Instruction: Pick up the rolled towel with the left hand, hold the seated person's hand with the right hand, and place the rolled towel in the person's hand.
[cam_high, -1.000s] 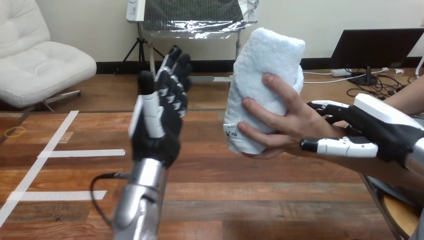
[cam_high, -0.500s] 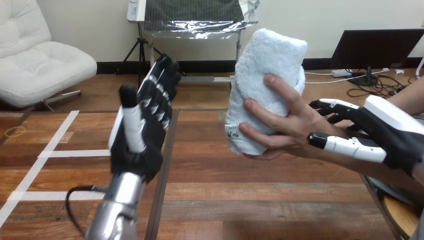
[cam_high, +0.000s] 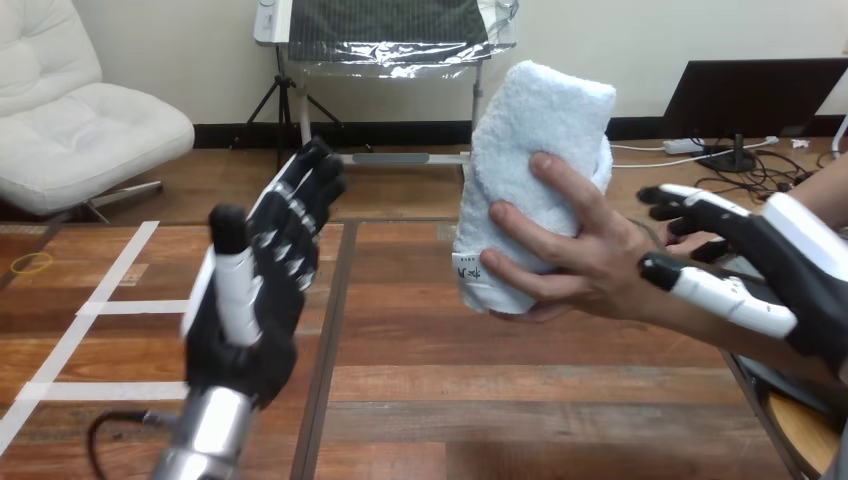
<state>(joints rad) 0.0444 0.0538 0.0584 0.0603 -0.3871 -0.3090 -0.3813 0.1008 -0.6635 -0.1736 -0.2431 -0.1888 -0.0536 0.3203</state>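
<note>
1. Rolled towel (cam_high: 535, 170), white, stands upright in the air over the right half of the table (cam_high: 450, 400), lifted clear of the wood.
2. The person's hand (cam_high: 585, 265) comes in from the table's right edge and wraps the towel's lower half, fingers spread across its near side.
3. The right hand (cam_high: 770, 270) is open beside the person's wrist: its white thumb and its dark fingers (cam_high: 690, 205) stand apart.
4. The left hand (cam_high: 250, 300) is raised over the left half of the table, fingers straight and close together, thumb up, holding nothing.
5. It is well apart from the towel.
</note>
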